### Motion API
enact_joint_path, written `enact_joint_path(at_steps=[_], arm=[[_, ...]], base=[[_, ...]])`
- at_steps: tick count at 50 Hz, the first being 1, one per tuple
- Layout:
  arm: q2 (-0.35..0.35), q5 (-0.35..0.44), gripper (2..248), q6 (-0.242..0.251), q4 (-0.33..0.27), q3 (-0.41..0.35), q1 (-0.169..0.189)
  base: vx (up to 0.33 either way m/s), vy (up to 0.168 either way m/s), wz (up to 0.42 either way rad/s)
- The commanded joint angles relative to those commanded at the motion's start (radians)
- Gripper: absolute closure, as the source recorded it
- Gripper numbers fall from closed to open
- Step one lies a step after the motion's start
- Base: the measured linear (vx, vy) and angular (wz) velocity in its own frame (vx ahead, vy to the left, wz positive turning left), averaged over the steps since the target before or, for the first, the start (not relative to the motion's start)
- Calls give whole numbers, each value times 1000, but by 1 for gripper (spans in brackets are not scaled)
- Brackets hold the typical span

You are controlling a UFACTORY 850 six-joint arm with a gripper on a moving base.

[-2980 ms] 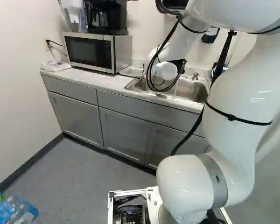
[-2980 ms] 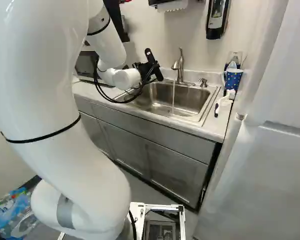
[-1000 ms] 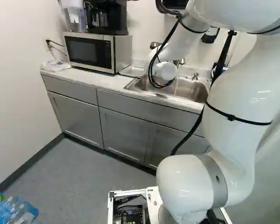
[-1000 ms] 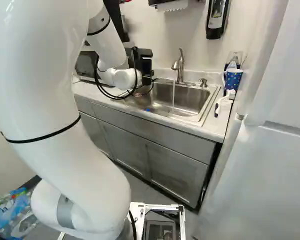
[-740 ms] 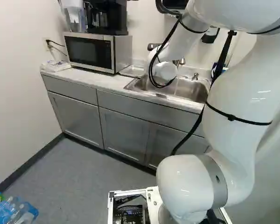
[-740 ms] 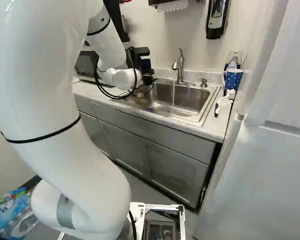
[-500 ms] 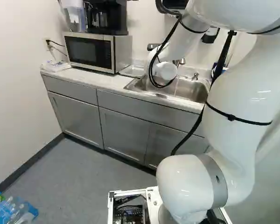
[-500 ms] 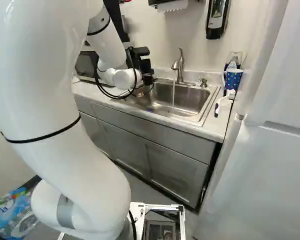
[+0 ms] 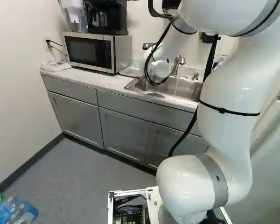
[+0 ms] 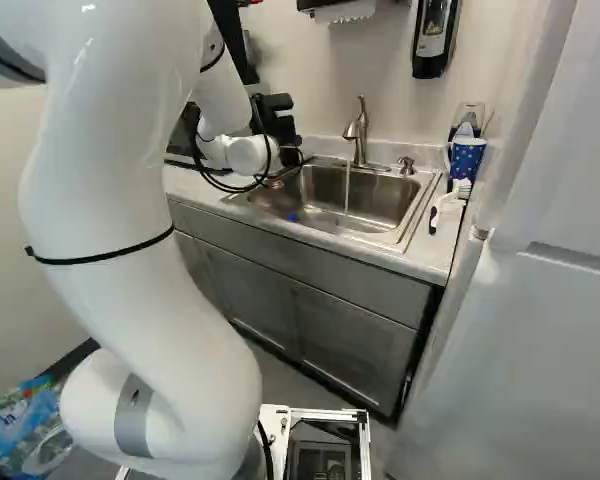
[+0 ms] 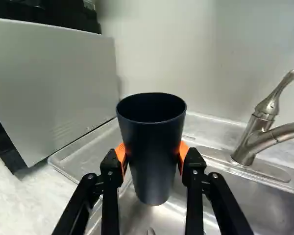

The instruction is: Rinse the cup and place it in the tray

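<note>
My gripper (image 10: 280, 125) is over the sink's left end in the right base view, its fingertips hidden there. In the wrist view the gripper (image 11: 152, 154) is shut on a dark navy cup (image 11: 154, 161), orange pads against both sides. The cup stands upright, mouth up, above the near edge of the sink and tray. Behind it the clear tray (image 11: 81, 154) lies on the counter beside the microwave; it also shows as a tray (image 9: 130, 71) in the left base view. Water (image 10: 346, 190) runs from the faucet (image 10: 359, 135) into the sink (image 10: 380, 200), apart from the gripper.
The microwave (image 9: 97, 52) stands left of the tray, with a coffee maker (image 9: 107, 17) on top. Right of the sink are a blue dotted mug (image 10: 467, 155) and a brush (image 10: 445, 205). A white door-like panel (image 10: 540, 330) rises at the right of the right base view.
The wrist has turned, swinging its black fittings upward, with the cup in the gripper. Most recently the arm has shifted left in the left base view, the gripper slightly away from the faucet.
</note>
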State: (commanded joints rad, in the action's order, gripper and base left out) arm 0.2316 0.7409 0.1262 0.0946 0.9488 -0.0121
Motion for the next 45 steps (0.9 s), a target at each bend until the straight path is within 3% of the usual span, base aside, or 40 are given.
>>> enact_joint_path(at_steps=[23, 45], arm=[[102, 41, 128, 0, 8, 117, -44], [200, 41, 128, 0, 77, 235, -81]], base=[[0, 0, 0], [0, 0, 0]])
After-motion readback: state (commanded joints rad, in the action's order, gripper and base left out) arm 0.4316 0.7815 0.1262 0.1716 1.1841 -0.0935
